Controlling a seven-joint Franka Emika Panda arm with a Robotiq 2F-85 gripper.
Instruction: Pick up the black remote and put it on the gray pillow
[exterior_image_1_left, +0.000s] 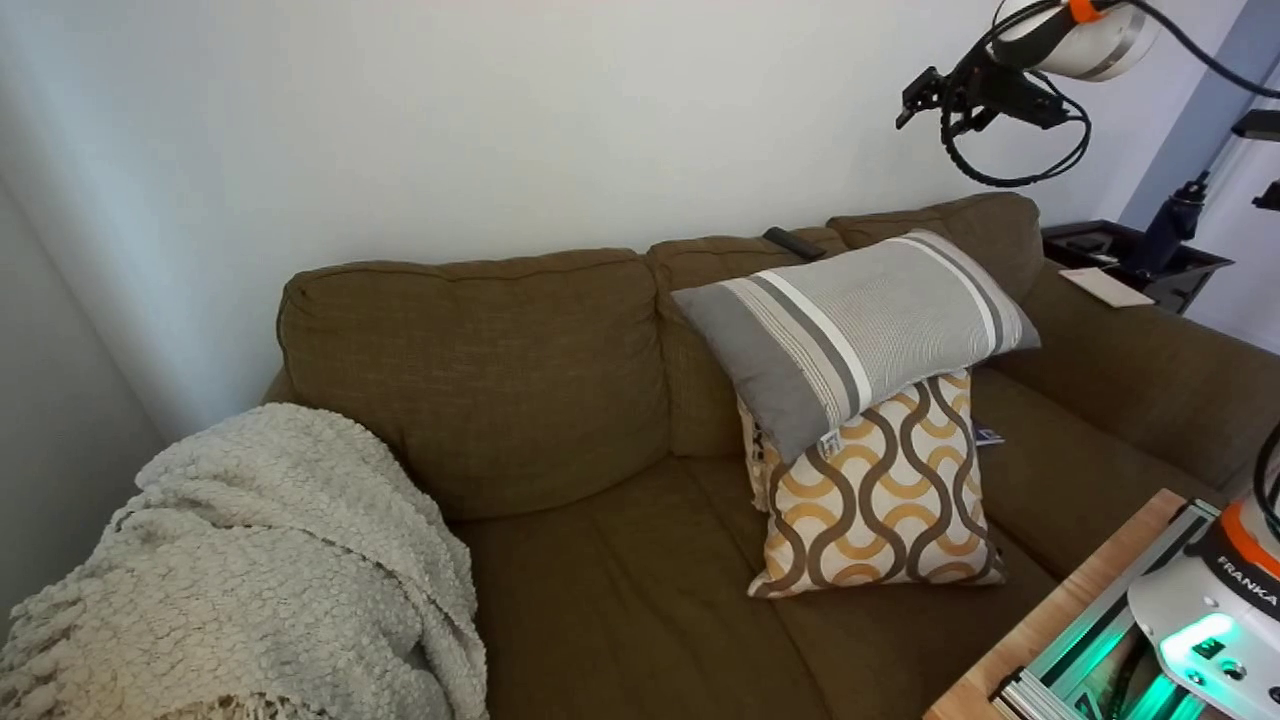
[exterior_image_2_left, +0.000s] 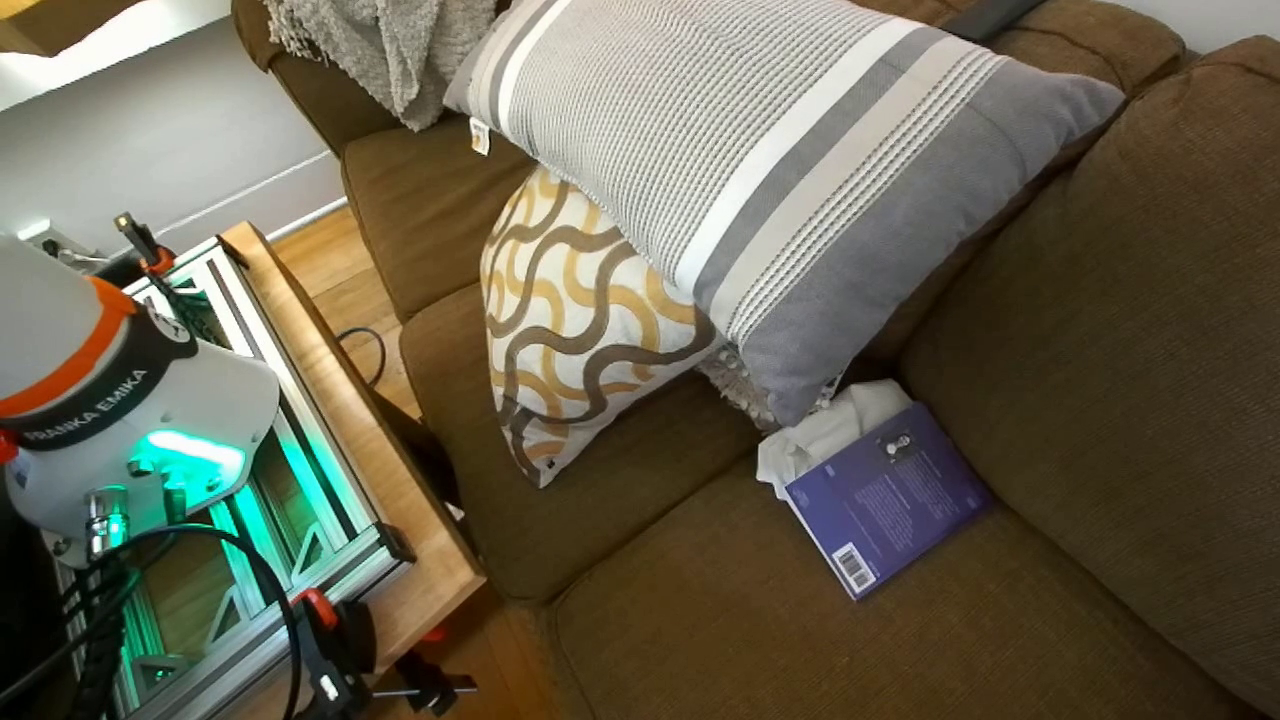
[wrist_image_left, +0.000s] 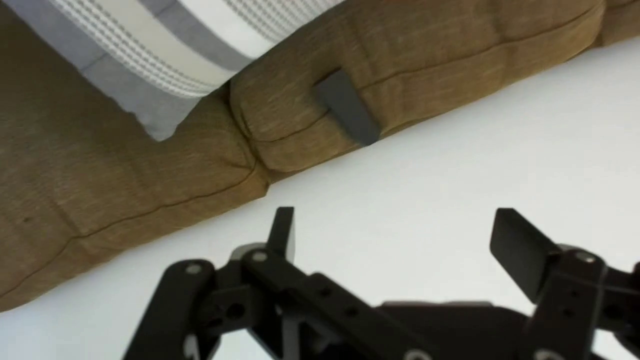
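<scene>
The black remote (exterior_image_1_left: 793, 243) lies on top of the sofa's back cushion, close to the wall. It shows partly at the top edge in an exterior view (exterior_image_2_left: 990, 15) and whole in the wrist view (wrist_image_left: 347, 106). The gray pillow (exterior_image_1_left: 870, 310), with pale stripes, leans on the sofa back just in front of the remote and rests on a patterned cushion. It also shows in an exterior view (exterior_image_2_left: 840, 170) and the wrist view (wrist_image_left: 195, 35). My gripper (wrist_image_left: 395, 225) is open and empty. In an exterior view the gripper (exterior_image_1_left: 925, 98) is high above the sofa back, apart from the remote.
The mustard-and-white cushion (exterior_image_1_left: 870, 490) stands under the pillow. A purple book (exterior_image_2_left: 890, 500) lies on the seat. A fluffy blanket (exterior_image_1_left: 260, 560) covers one sofa end. The white wall (exterior_image_1_left: 500, 130) rises behind the sofa. A black side table (exterior_image_1_left: 1190, 260) stands beyond the armrest.
</scene>
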